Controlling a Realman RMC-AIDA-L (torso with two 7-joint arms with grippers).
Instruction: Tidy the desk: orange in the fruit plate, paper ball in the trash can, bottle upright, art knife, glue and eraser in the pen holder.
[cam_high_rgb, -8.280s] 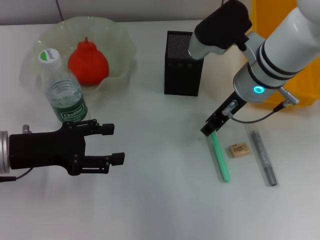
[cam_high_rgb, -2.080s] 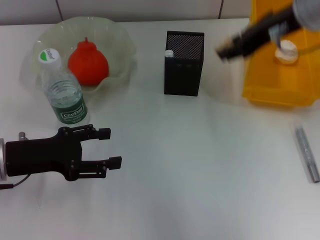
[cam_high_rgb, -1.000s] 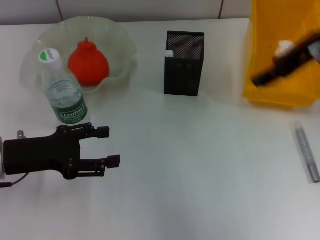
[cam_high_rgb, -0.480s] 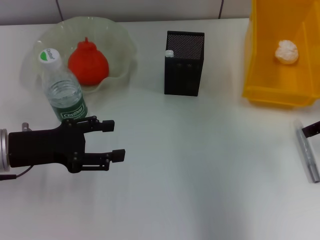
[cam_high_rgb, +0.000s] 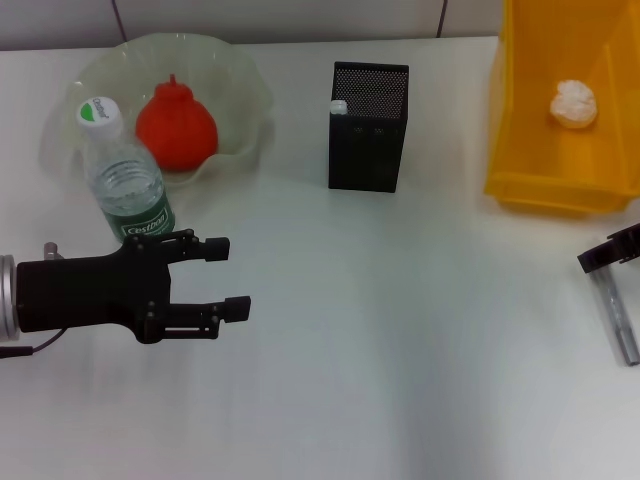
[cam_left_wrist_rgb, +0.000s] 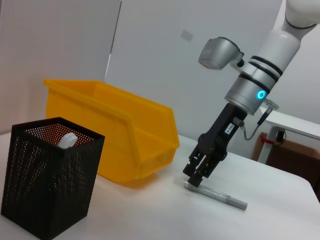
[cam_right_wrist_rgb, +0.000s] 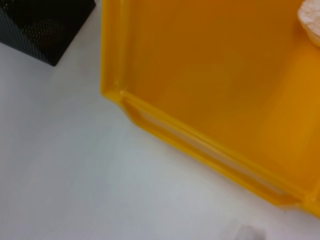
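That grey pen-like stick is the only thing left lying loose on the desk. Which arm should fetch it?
Probably the right. The right gripper hangs just above the grey stick near the trash can, while the left gripper sits far across the desk beside the bottle.

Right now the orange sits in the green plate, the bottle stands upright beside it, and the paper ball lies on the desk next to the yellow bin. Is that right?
Not quite. The paper ball lies inside the yellow bin, not on the desk, as the head view shows. The orange is in the green plate and the bottle stands upright beside it.
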